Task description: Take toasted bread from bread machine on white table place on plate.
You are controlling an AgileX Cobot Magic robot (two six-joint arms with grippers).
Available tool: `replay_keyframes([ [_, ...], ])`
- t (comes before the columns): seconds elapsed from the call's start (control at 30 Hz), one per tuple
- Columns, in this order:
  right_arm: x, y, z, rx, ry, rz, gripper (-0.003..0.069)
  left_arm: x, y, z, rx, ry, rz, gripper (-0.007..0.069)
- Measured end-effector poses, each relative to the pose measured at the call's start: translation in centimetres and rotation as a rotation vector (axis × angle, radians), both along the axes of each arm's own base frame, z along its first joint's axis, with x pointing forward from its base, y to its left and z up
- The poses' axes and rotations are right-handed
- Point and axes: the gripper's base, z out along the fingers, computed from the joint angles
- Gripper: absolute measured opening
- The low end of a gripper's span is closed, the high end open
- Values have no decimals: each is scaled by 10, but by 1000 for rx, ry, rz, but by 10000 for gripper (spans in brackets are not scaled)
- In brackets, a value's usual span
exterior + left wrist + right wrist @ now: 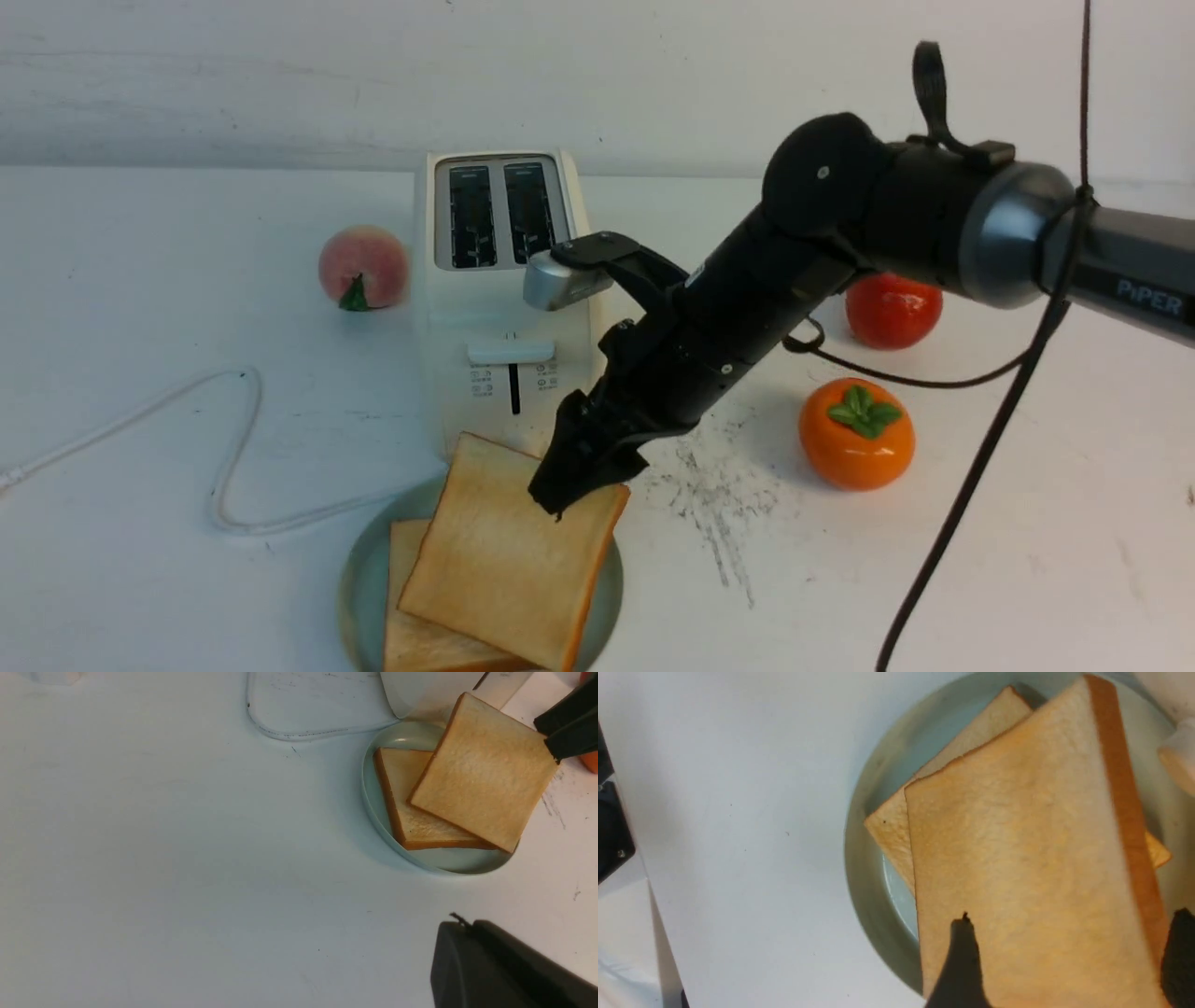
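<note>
Two slices of toasted bread lie on the plate (359,579) in front of the bread machine (504,308) on the white table (140,467). The upper slice (509,551) (1017,858) leans tilted across the lower slice (411,635) (411,816), and its far corner overhangs the plate's rim. My right gripper (574,485) (1069,919) is at that raised corner, open, with its fingers spread wide on either side of the slice. The toaster's two slots look empty. My left gripper (460,924) is shut on nothing and hovers over bare table beside the plate (373,807).
A peach (362,266) sits left of the toaster. A tomato (892,308) and an orange persimmon (856,432) sit to its right. The white cord (224,467) loops over the left part of the table. Dark scuffs (719,504) mark the surface right of the plate.
</note>
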Motion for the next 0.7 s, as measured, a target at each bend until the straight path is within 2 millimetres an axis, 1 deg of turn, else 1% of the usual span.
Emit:
replay_keyframes([
  [0.07, 0, -2, 13, -19, -12, 0, 524, 0, 0, 0, 1, 4, 0, -14],
  [0.2, -1, -8, 43, -56, -80, -21, 472, 0, 0, -1, 6, 8, -3, -14],
  [0.23, 0, -9, 44, -61, -85, -25, 468, 0, 0, -1, 7, 8, -3, -14],
  [0.27, -1, -12, 53, -74, -106, -42, 435, 0, 0, -1, 16, 5, -10, -14],
  [0.33, -3, -15, 58, -93, -111, -63, 389, 0, 0, -1, 24, 3, -16, -14],
  [0.4, -6, -20, 65, -121, -98, -100, 283, 0, 0, -1, 30, 2, -20, -14],
  [0.43, -9, -22, 69, -130, -88, -124, 217, 0, 0, -1, 30, 2, -20, -14],
  [0.47, -9, -23, 70, -131, -86, -129, 202, 0, 0, -1, 30, 2, -20, -14],
  [0.5, -15, -28, 82, -130, -84, -174, 70, 0, 0, -1, 31, 0, -20, -14],
  [0.53, -15, -28, 82, -133, -81, -179, 70, 0, 0, -1, 31, 0, -20, -14],
  [0.57, -22, -34, 97, -129, -95, -221, 5, 0, 0, 0, 31, -8, -18, -14],
  [0.6, -24, -36, 102, -123, -103, -227, -2, 0, 0, 0, 32, -11, -17, -14],
  [0.7, -53, -57, 150, -81, -192, -303, -7, 2, 0, 3, 27, -42, -16, -14],
])
